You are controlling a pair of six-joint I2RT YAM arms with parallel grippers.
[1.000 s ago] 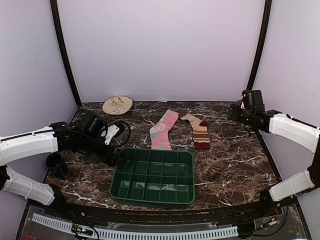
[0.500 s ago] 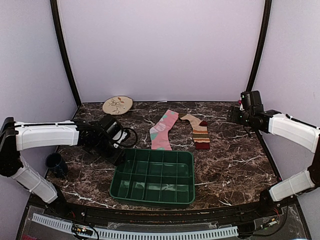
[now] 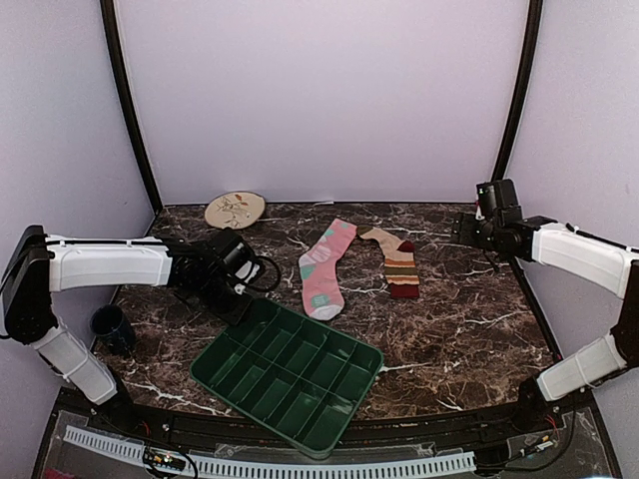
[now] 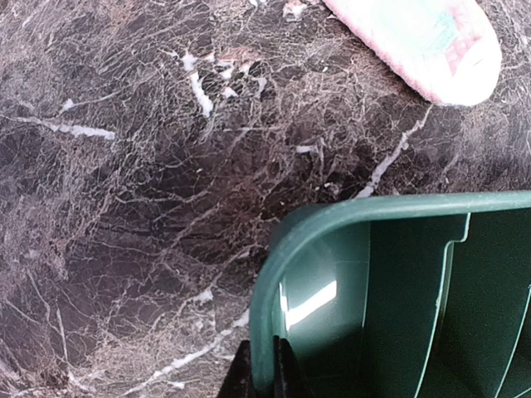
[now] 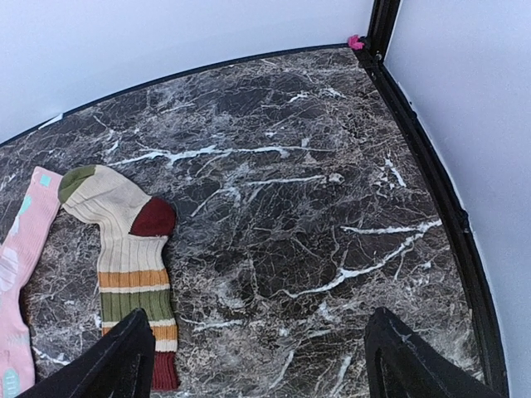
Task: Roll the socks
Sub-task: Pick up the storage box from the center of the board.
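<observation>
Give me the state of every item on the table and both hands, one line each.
pink sock, flat, unrolled.
striped sock, flat, unrolled.
green tray, empty, set askew, corner rim gripped.
left hand, shut on the green tray's rim.
right hand, open, holding nothing.
round plate, lying flat.
dark cup, upright.

1. The pink fabric sock with mint-green spots [image 4: 419, 41] runs off the left wrist view's top edge.
2. The green plastic divided tray [image 4: 373, 274] passes that view's right and bottom edges.
3. The drawing on the round tan plate [image 3: 235, 210] is too small to make out.
</observation>
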